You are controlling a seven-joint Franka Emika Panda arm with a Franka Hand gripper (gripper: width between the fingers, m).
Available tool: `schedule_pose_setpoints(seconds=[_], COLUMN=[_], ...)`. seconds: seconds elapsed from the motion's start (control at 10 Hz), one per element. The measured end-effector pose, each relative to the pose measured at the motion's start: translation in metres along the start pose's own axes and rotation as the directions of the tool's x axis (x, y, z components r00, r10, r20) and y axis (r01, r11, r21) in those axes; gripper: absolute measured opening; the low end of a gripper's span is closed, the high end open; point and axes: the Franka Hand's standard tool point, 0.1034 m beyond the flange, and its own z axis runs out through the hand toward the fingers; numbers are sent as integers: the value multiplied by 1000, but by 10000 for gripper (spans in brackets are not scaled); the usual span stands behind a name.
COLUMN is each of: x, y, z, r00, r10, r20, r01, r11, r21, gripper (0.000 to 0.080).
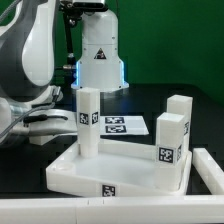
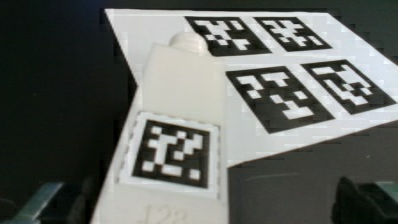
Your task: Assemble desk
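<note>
Exterior view, tabletop (image 1: 110, 178): lying near the front edge of the table, sockets up, presumably so legs can drop in from above.
Exterior view, near leg (image 1: 87, 122): upright at the corner on the exterior view's left, tag outward, seemingly seated.
Exterior view, far legs (image 1: 173, 135): two standing close together on the exterior view's right; seated or merely parked, cannot tell.
Exterior view, marker board (image 1: 122, 125): flat behind the tabletop; dark open table around.
Wrist view, leg (image 2: 173, 140): directly below, between the fingers.
Wrist view, gripper (image 2: 210, 203): jaws wide, either side of the leg, gripping nothing.
Wrist view, room: marker board beyond, gap at each finger.
</note>
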Motion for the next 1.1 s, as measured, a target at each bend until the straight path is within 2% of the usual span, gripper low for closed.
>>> schedule_pose_setpoints(seconds=[0.1,0.2,0.3,0.4,0.5,0.6,0.8,0.9,1.0,1.1], x=[0,0,0,0,0,-3,-25,-30,-42,-42], y=[0,0,0,0,0,-3,-19,-31,-38,-33], z=[0,1,1,1,0,-7,-43,-72,-80,-71], r00=[1000,1000,1000,1000,1000,999,994,978,960,954], r10=[0,-1,-1,-2,-4,-44,-111,-169,-182,-170], r20=[1,1,1,2,1,-12,-25,-123,-213,-248], r01=[0,1,1,2,4,44,110,165,173,161], r11=[1000,1000,1000,1000,1000,999,994,985,983,985], r21=[0,0,0,0,0,-4,-3,-42,-60,-58], gripper=[534,380,380,284,284,284,284,284,284,284])
